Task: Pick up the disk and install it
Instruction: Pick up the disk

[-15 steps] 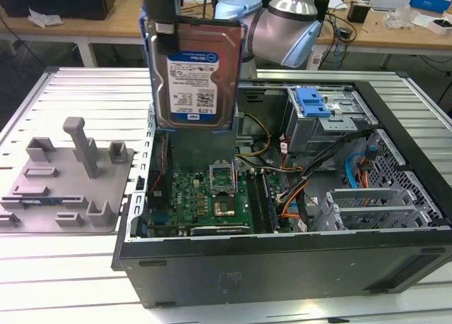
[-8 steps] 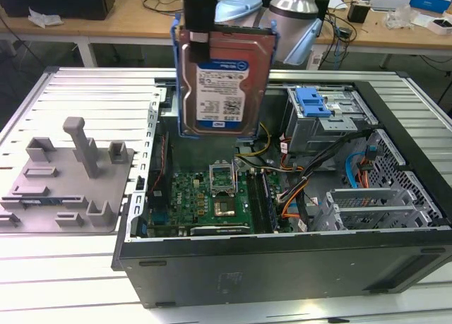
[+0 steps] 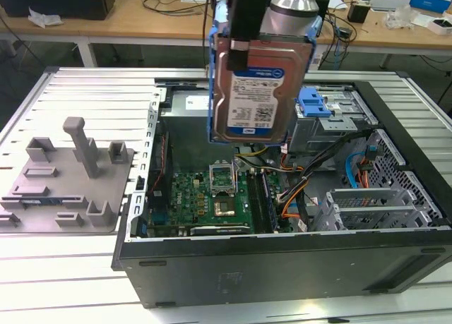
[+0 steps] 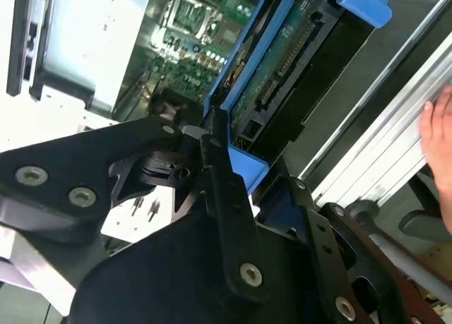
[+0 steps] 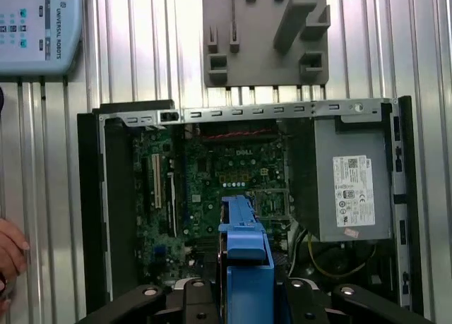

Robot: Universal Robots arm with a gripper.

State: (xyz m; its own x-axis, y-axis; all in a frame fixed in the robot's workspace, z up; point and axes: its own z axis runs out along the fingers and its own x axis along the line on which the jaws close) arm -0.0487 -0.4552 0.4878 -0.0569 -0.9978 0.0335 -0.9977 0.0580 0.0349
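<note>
The gripper (image 4: 244, 172) was closed on the disk (image 3: 258, 84), clamping its blue carrier (image 5: 247, 257) by one end. The disk hung upright above the open computer case (image 3: 282, 267), evidently held high to clear its walls

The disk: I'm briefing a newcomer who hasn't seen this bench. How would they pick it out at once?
Find the open computer case on the ribbed metal table. Above its motherboard, the gripper holds the disk upright. It alone is a copper-coloured metal slab with a white-and-blue label in a blue frame; the nearby latch is all blue plastic.
</note>
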